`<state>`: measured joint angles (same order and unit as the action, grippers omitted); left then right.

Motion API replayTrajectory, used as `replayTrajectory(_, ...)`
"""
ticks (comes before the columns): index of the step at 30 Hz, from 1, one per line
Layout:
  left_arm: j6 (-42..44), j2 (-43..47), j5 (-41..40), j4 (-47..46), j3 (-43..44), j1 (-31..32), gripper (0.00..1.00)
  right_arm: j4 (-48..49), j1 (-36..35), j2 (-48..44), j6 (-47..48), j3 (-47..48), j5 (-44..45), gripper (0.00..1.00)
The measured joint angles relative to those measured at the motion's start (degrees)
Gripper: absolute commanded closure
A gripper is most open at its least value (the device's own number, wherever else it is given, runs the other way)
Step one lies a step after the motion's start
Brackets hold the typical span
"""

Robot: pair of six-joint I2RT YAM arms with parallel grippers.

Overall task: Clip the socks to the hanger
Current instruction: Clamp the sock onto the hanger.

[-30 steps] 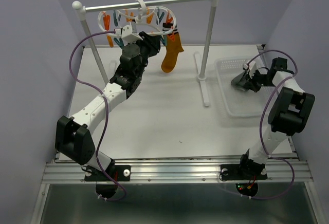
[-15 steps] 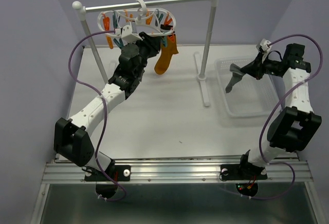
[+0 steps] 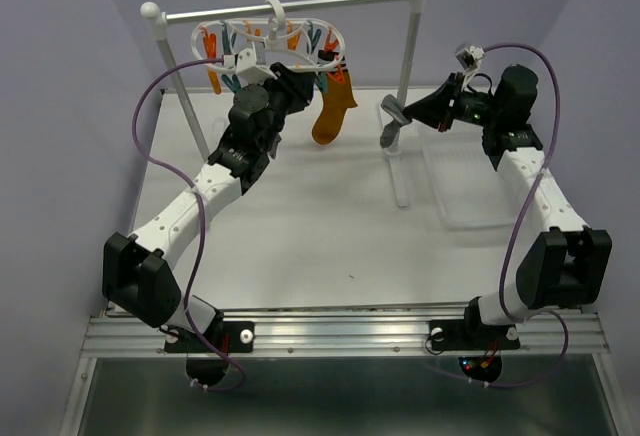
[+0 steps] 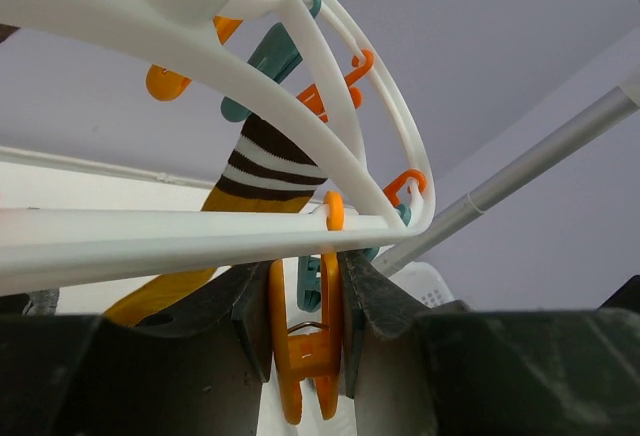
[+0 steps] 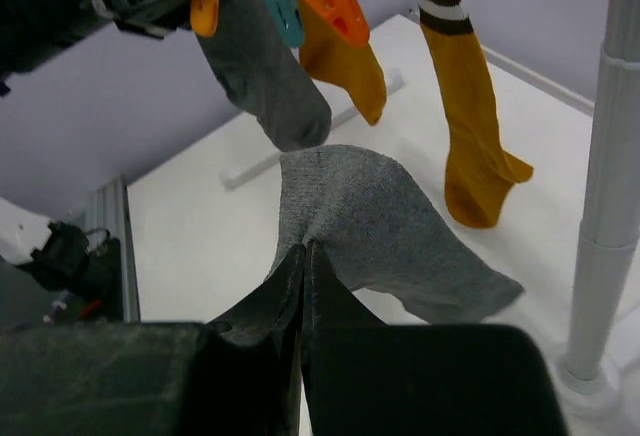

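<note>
Left fingers (image 3: 305, 78) are raised to the hanger (image 4: 200, 66) on the rail stand (image 3: 300, 3). They are partly closed, one on each side of an orange clip (image 4: 305, 356) at the hanger's near-right side. Probably they are pressing its handles to open it; the clip's mouth is not visible.

Right fingers (image 5: 303, 286) are pinched fully shut on the edge of a dark grey sock (image 5: 370, 216), held above the surface (image 3: 300, 226) just beside the stand's right post. The edge grip leaves loose fabric to offer the clip.

Already clipped on the hanger:
- striped mustard sock (image 5: 465, 126)
- plain mustard sock (image 5: 345, 66)
- second grey sock (image 5: 265, 86)
</note>
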<state>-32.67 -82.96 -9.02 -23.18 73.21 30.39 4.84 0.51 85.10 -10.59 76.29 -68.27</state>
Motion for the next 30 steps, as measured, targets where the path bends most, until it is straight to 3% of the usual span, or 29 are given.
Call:
replayTrajectory(3,-0.13,0.55,0.61,0.55,0.0,0.0,1.0,13.9,-2.45,-1.09,-14.56,-4.61,5.18,0.99)
replayTrajectory(10,-0.42,1.14,1.46,0.94,-0.11,0.02,1.0,28.48,-8.61,-2.84,-33.64,-9.68,16.37,0.99)
replayTrajectory(20,-0.48,1.31,1.53,1.11,-0.24,0.02,1.0,30.36,-19.69,2.58,-45.2,-9.62,25.99,0.99)
replayTrajectory(30,-0.42,1.31,1.46,0.39,-0.48,0.02,1.0,31.41,-21.99,9.25,-54.25,-7.48,29.99,0.99)
